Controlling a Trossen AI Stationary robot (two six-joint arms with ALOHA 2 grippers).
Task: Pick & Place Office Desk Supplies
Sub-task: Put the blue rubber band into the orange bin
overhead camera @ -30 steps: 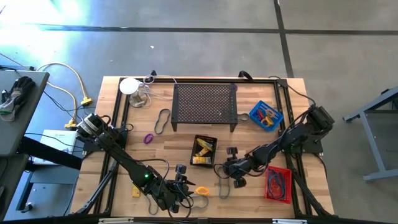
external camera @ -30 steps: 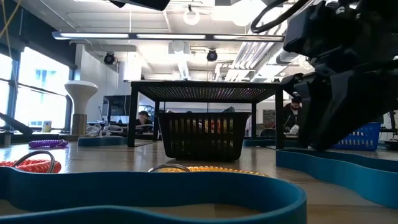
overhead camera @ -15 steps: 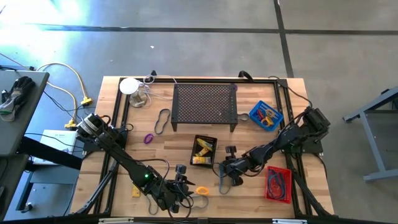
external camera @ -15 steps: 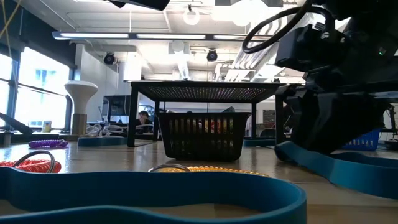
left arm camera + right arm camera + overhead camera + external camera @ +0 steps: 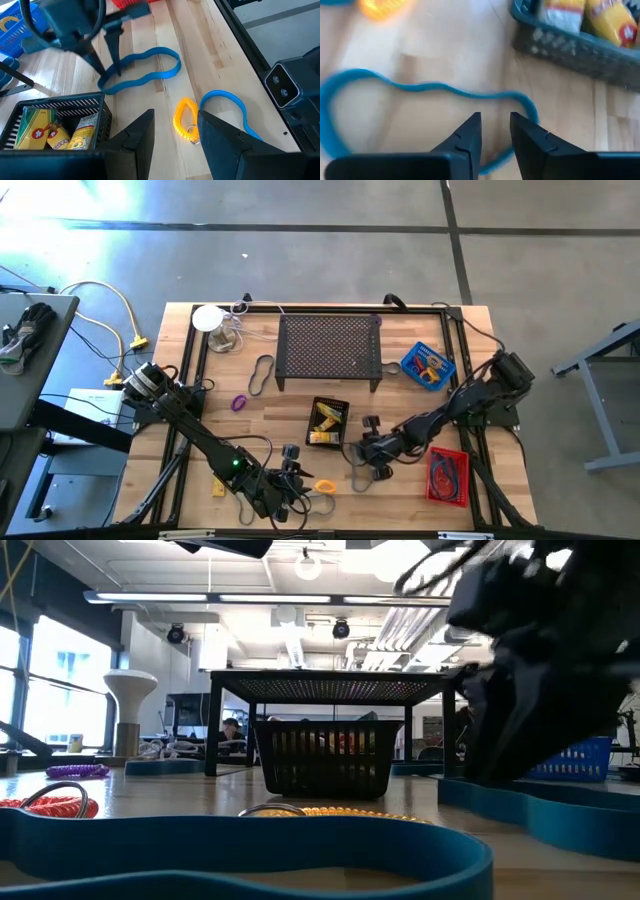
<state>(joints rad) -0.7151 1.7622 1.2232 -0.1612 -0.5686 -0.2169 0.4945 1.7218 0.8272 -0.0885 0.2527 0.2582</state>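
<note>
A blue rubber-band loop point(image 5: 150, 75) lies flat on the wood near the table's front. My right gripper point(image 5: 113, 76) points steeply down at one end of it, fingers a narrow gap apart point(image 5: 495, 131) over the band point(image 5: 420, 87). My left gripper point(image 5: 175, 130) hangs open above the table near the front edge point(image 5: 298, 480), nothing between its fingers. Below it lie an orange coil ring point(image 5: 184, 120) and a second blue band point(image 5: 225, 102). A black mesh basket point(image 5: 328, 423) holds yellow packets point(image 5: 55, 132). My right gripper's fingertips point(image 5: 119, 74) come from above, slanting, and stand at the end of the blue band point(image 5: 106, 84) nearest the black basket. The band lies flat on the table. Whether the tips touch it, I cannot tell.
The large black perforated stand point(image 5: 330, 345) is at the back, with a blue basket point(image 5: 428, 365) to its right. A red basket point(image 5: 447, 475) sits front right. A purple ring point(image 5: 239, 402), a dark band loop point(image 5: 262, 375) and a yellow packet point(image 5: 218, 487) lie at the left.
My right gripper has swayed a little over the end of the blue band and is back at about the same place. The gap between its fingers looks the same.
</note>
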